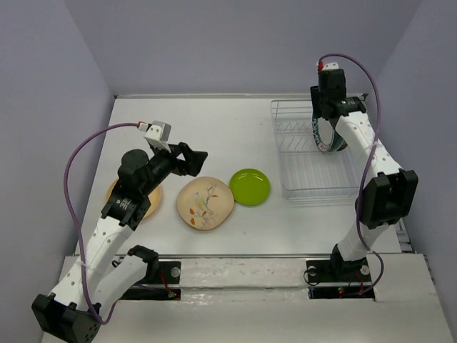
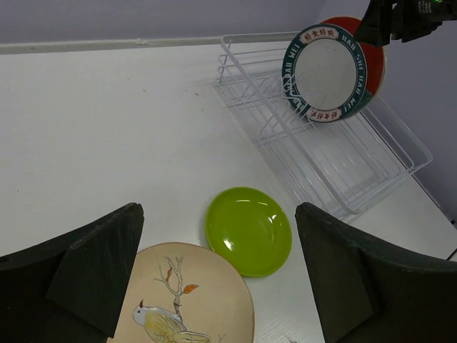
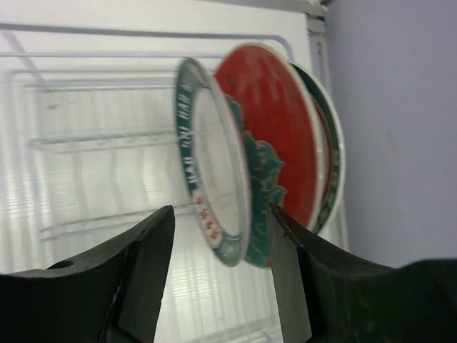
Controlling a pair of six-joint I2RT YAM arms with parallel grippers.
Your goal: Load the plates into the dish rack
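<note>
The fingers (image 3: 146, 271) of the right gripper (image 3: 221, 214) are being held apart around the teal-rimmed white plate (image 3: 214, 171), upright between them in the dish rack (image 3: 86, 139), so a straight pull-back clear of its rim is being called for, while the left gripper (image 2: 218, 211) is being held wide near the bird plate (image 2: 178, 300).

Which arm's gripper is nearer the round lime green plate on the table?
Left. The left gripper hovers just left of the round lime green plate. The right gripper is farther off, at the pale wire dish rack's far end.

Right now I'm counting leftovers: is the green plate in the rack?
No, the green plate lies on the table, outside the rack.
</note>
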